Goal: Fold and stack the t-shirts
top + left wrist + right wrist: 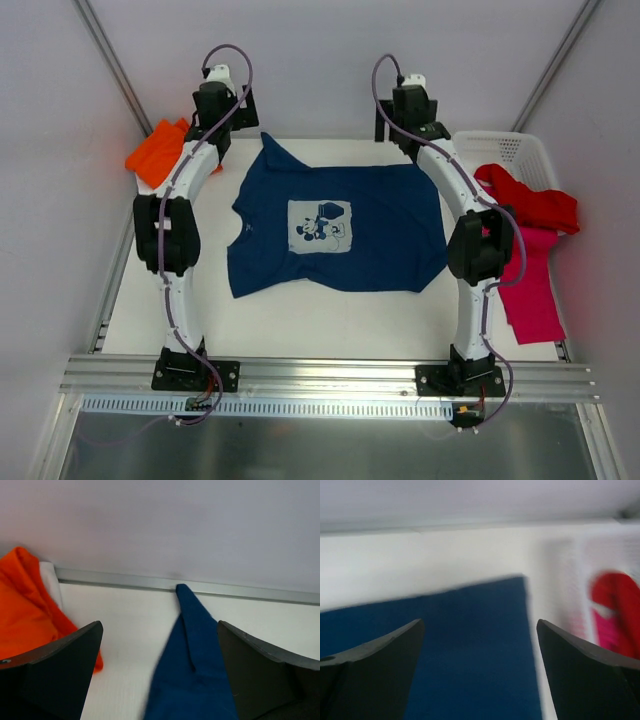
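The navy blue t-shirt point(335, 225) with the pale mouse print lies spread flat at the table's middle, one sleeve pointing to the far edge. My left gripper point(226, 118) is open and empty at the far left; in its wrist view the gripper point(160, 680) hangs over the navy sleeve tip point(192, 670), with the orange t-shirt point(25, 610) to its left. My right gripper point(410, 115) is open and empty at the far right; in its wrist view the gripper point(480, 680) is above the navy shirt's far corner point(465, 645). The orange t-shirt point(155, 150) is bunched at the far left corner.
A white mesh basket point(505, 148) stands at the far right. The red t-shirt point(530, 200) hangs over its rim and the magenta-pink t-shirt point(530, 285) trails down beside it. Both show blurred in the right wrist view, red point(617, 600) and pink point(610, 635). A wall closes the back.
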### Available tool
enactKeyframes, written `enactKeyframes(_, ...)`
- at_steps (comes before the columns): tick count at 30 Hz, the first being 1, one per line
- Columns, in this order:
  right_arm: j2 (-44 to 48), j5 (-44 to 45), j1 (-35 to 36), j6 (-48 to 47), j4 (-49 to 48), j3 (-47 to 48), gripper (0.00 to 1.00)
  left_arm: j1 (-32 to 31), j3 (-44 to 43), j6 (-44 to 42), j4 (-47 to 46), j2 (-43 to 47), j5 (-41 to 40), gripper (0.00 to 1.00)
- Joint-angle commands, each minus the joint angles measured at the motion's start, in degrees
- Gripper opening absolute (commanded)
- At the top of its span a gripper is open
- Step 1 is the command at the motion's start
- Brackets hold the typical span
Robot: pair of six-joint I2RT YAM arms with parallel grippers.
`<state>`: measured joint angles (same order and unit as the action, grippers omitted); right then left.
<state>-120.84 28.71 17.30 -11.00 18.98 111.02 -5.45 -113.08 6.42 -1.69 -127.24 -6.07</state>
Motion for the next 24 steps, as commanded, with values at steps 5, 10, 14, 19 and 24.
enactKeyframes(5, -6.2, -41.0, 8.4, 15.0, 10.2, 20.5, 0.99, -5.1, 18.4, 4.6, 5.8, 30.5, 2.0, 0.99)
enactKeyframes(10, -11.9, -54.3, 11.5, 24.9, -3.3, 17.6, 0.97, -8.0, 32.9, 3.8, 14.2, 42.4, 4.8, 0.99)
enactKeyframes(14, -10.0, -57.9, 12.8, 33.6, -16.3, 3.0, 0.88, -13.4, 40.7, 4.0, 15.0, 47.3, -1.1, 0.99)
enactKeyframes(19, -1.2, -53.4, 14.3, 32.2, -21.7, -13.3, 0.77, -21.8, 41.8, 7.3, 16.0, 39.3, -7.0, 0.99)
enactKeyframes(24, 10.6, -46.6, 14.2, 27.5, -21.8, -29.3, 0.77, -21.1, 42.9, 15.1, 15.8, 31.0, -3.1, 0.99)
